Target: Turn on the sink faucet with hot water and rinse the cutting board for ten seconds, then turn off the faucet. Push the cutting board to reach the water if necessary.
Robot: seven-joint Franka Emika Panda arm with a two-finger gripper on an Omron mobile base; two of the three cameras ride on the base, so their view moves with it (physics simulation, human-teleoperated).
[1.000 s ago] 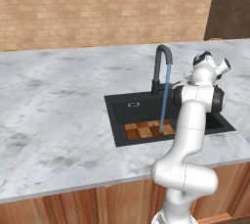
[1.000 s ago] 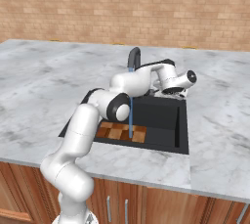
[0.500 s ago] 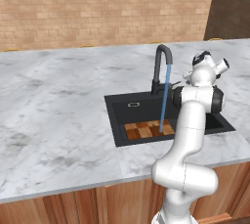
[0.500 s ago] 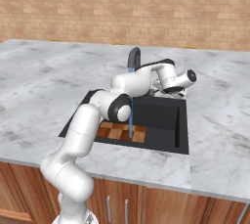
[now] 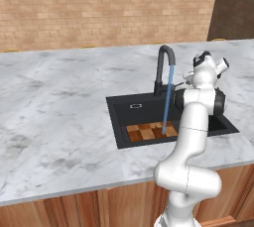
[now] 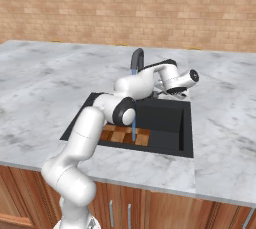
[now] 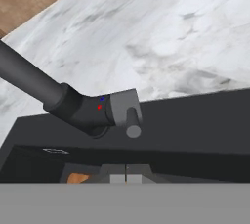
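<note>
Sink faucet [image 5: 161, 70]: black gooseneck at the back edge of the sink [image 5: 218, 122], running. Its small side lever [image 7: 132, 120] sits close ahead of the hand in the hand view.

Water [image 5: 167, 99]: thin blue stream falling from the spout onto the cutting board.

Cutting board [image 5: 149, 132]: checkered wood, flat on the sink floor toward the front wall, with the stream landing near its right end.

Hand [image 7: 126, 176]: fingers pressed together, holding nothing, hovering over the rear of the sink just beside the faucet base and pointed at the lever.

Bench [image 5: 59, 117]: grey marble around the sink.

Stage, as judged: rinsing under way; shutting off the faucet remains.

Risks, as judged: the closed fingers could slip past the small lever and leave the water running. A push at the wrong angle might swing the spout rather than the lever. Only one end of the board is under the stream, so the rinse may stay partial.
</note>
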